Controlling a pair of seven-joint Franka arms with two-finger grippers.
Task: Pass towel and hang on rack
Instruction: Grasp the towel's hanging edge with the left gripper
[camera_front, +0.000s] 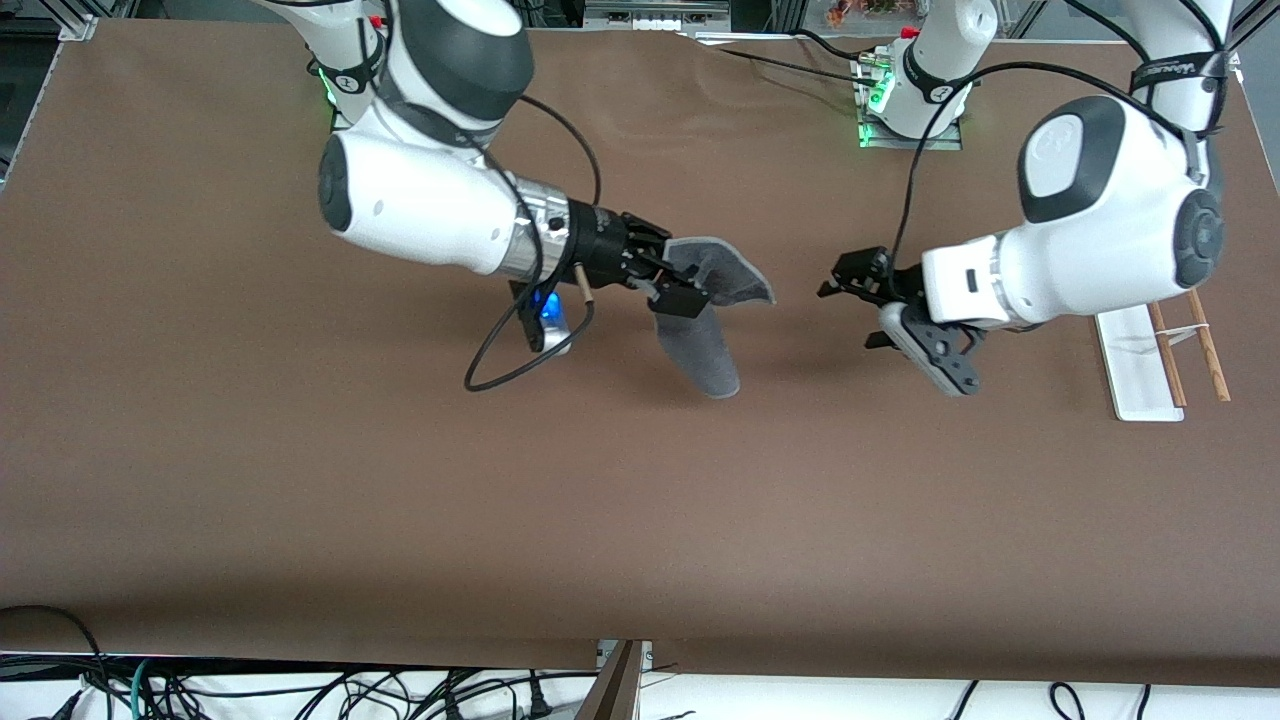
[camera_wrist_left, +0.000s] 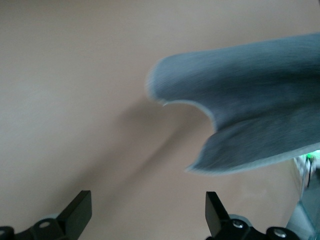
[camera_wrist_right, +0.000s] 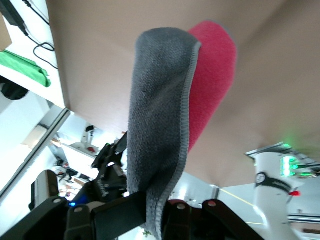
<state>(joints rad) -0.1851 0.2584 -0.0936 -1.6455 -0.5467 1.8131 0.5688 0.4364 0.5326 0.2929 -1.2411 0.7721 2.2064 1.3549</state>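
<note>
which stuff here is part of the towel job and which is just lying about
Job:
- towel, held up by the shut right gripper
- rack, under the left arm
- left gripper, open, facing the towel

Lying about:
- cables below the table edge

A: What's cut off or hidden?
B: The left arm covers the top of the rack (camera_front: 1165, 362); the towel (camera_wrist_left: 250, 120) runs off the left wrist view's edge, blurred.
A: And the right wrist view?
B: The right gripper (camera_wrist_right: 155, 217) is cropped; its fingertips hide in the cloth's fold.
</note>
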